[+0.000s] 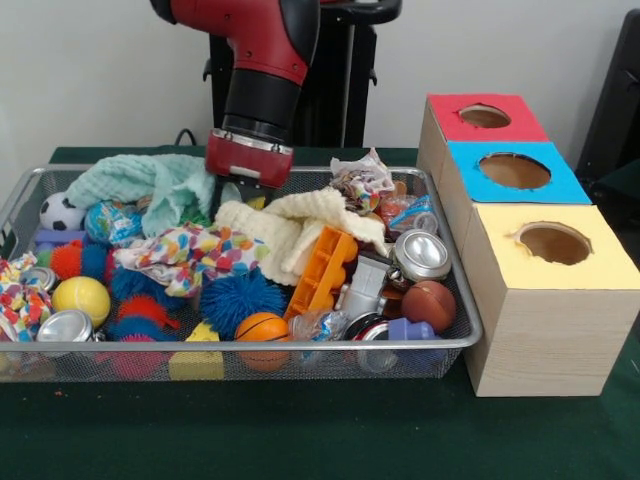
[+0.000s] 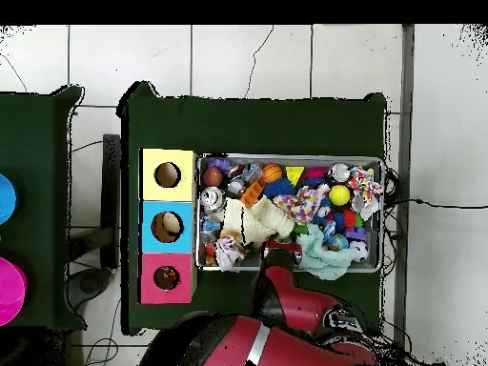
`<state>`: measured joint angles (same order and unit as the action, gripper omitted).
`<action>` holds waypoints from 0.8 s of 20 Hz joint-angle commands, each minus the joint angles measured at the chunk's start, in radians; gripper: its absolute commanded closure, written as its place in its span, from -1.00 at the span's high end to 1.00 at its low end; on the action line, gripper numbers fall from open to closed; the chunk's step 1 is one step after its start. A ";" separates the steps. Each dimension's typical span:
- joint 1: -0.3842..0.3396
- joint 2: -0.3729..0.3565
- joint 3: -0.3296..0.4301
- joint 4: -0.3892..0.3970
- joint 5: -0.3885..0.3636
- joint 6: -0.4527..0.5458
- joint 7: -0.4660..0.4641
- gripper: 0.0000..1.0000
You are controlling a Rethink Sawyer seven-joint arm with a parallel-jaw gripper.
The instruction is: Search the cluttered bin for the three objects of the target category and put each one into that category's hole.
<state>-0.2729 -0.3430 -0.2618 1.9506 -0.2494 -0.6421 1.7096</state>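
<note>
The wire mesh bin [image 1: 250, 346] is full of mixed clutter; in the overhead view [image 2: 385, 214] it lies right of the box. No plush animal shows in either view; they are hidden or out of view. My gripper [image 1: 232, 192] reaches down into the bin's far side, between a teal cloth [image 1: 150, 180] and a cream knitted cloth [image 1: 290, 225], which hide its tip. In the overhead view my gripper [image 2: 276, 250] is at the bin's edge nearest the robot. The red-surround hole [image 1: 484, 116] [image 2: 167, 278] is at the far end of the pale wood box.
The blue-surround hole [image 1: 514, 170] and the yellow-surround hole [image 1: 553, 243] share the box. The bin holds a blue spiky ball [image 1: 240, 298], an orange basketball [image 1: 262, 328], a yellow ball [image 1: 80, 298], an orange plastic toy [image 1: 322, 270], a tin [image 1: 422, 255] and a patterned cloth [image 1: 190, 250].
</note>
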 commanded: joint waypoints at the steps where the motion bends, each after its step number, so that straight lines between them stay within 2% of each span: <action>1: -0.049 0.041 0.027 -0.171 0.022 -0.067 0.130 1.00; 3: -0.060 0.048 0.072 -0.189 0.019 -0.023 0.147 1.00; 6: -0.138 0.036 0.231 -0.209 -0.081 0.138 0.185 1.00; 8: -0.178 0.018 0.305 -0.204 -0.109 0.209 0.195 1.00; 12: -0.133 -0.011 0.251 -0.204 -0.023 0.237 0.151 1.00; 16: -0.148 -0.032 0.269 -0.186 -0.030 0.262 0.152 1.00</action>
<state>-0.3982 -0.3590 -0.1206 1.9081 -0.3124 -0.5012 1.7096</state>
